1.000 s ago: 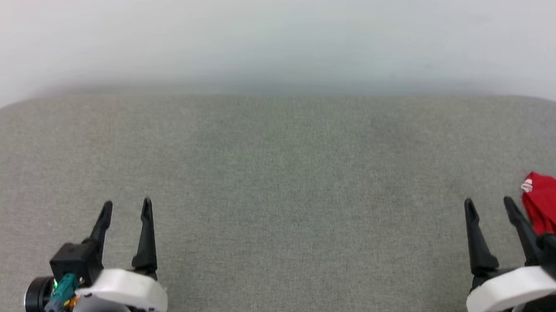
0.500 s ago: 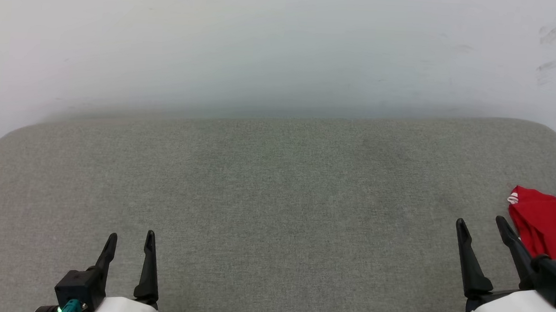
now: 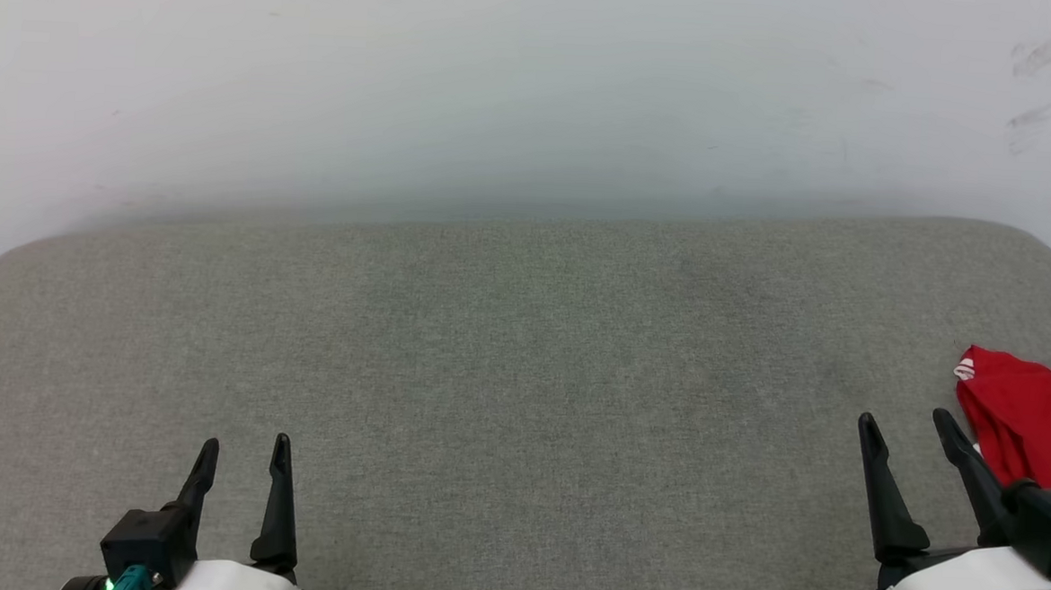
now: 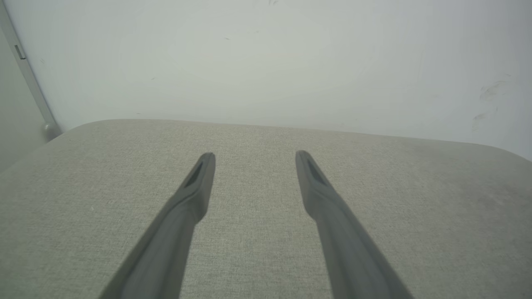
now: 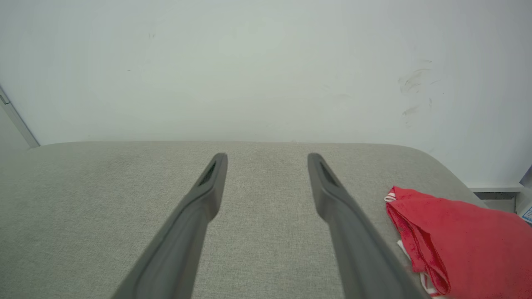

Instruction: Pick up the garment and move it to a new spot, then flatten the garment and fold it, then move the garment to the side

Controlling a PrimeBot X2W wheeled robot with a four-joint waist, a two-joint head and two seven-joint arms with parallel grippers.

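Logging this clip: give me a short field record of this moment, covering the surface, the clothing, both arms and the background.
surface: grey fabric cushion, rounded far corners
task item: red garment, a compact folded-over heap at the cushion's right edge, striped trim showing
left arm: left gripper open, holding nothing, over bare cushion
right arm: right gripper open, holding nothing; garment to its right, not between the fingers
background: pale wall, scuff marks at upper right
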